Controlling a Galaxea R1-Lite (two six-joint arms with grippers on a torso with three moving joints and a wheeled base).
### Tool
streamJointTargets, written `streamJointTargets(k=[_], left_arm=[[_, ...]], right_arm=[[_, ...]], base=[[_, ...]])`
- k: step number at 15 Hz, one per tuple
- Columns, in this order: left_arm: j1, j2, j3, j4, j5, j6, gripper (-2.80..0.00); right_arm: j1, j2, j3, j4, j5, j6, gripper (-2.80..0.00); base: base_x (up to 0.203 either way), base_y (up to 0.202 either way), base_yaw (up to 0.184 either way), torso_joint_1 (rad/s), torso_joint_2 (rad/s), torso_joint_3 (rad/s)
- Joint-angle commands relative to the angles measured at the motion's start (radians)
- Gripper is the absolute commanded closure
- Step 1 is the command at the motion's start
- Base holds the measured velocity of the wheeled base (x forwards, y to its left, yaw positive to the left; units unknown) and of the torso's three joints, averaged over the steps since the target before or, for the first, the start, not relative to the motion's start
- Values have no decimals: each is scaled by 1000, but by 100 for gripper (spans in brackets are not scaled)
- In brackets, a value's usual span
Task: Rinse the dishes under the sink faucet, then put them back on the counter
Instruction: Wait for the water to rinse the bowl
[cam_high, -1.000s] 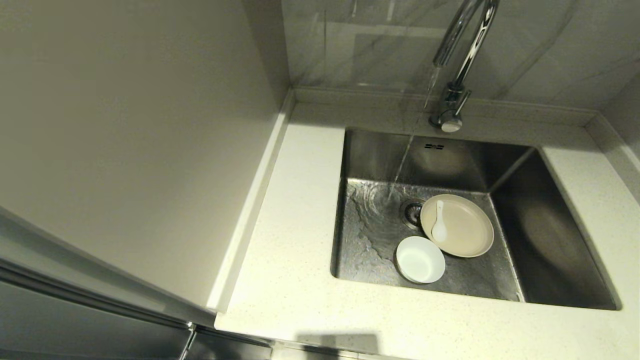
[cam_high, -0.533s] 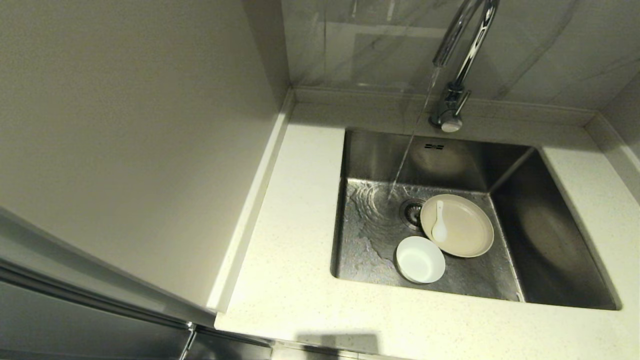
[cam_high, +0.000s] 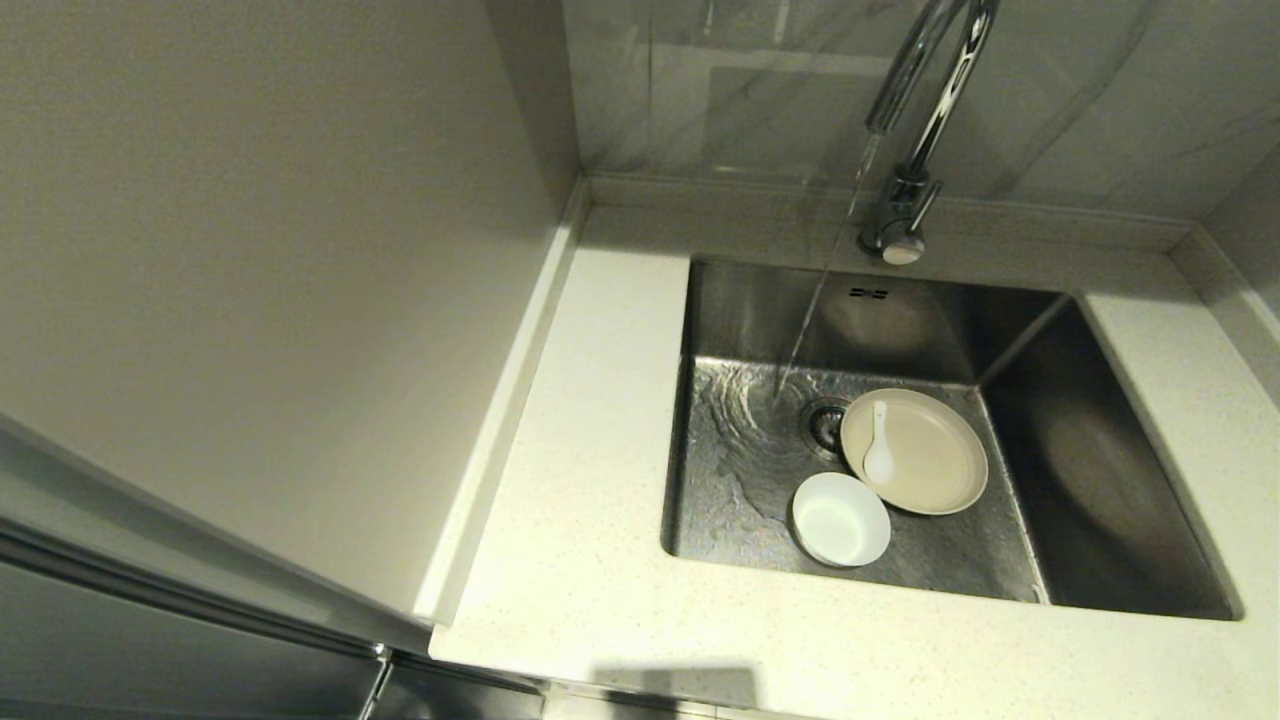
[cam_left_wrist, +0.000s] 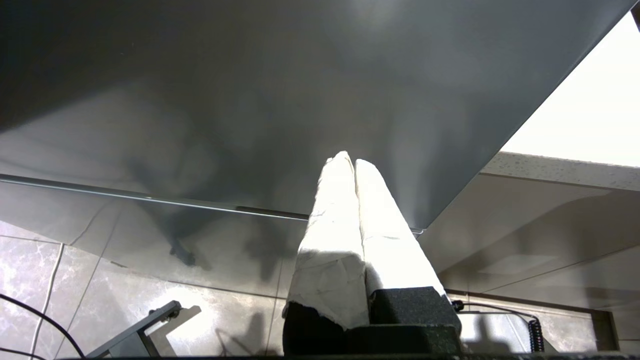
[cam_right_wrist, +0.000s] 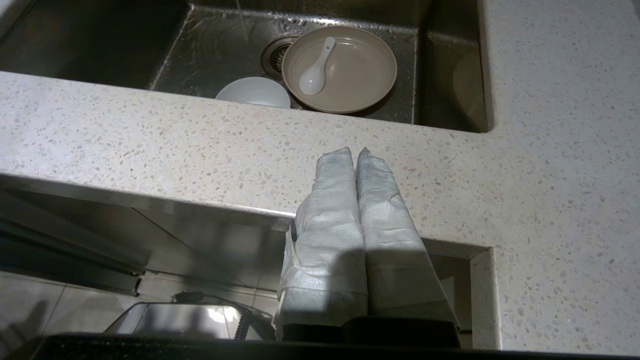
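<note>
Padded right claw, speckled counter

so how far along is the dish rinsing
Done: the faucet is running and the plate, with the spoon on it, and the bowl sit in the sink, beside the stream. In hand: nothing; both grippers are shut above counter height. Left: rinsing, returning everything.

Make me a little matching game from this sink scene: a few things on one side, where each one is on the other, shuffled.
Things:
1. spoon
2. bowl
3. plate
4. water stream

Places:
A. sink floor, partly over the drain
B. lying on the plate
C. falling from the faucet beside the drain
D. sink floor, nearest the front counter

Pairs: 1-B, 2-D, 3-A, 4-C
</note>
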Motion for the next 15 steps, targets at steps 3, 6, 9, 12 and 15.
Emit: streamJointTargets(k=[3, 6, 9, 12, 15], left_arm=[[0, -3, 0, 0, 0, -1, 0], [0, -3, 0, 0, 0, -1, 0], [0, -3, 0, 0, 0, -1, 0], [0, -3, 0, 0, 0, -1, 0], [0, -3, 0, 0, 0, -1, 0]], right_arm=[[0, 0, 0, -1, 0, 0, 0], [0, 0, 0, -1, 0, 0, 0], [0, 0, 0, -1, 0, 0, 0], [0, 0, 0, -1, 0, 0, 0], [0, 0, 0, -1, 0, 0, 0]], base=[[0, 0, 0, 0, 0, 0], [0, 0, 0, 0, 0, 0], [0, 0, 0, 0, 0, 0], [0, 0, 0, 0, 0, 0], [0, 0, 0, 0, 0, 0]])
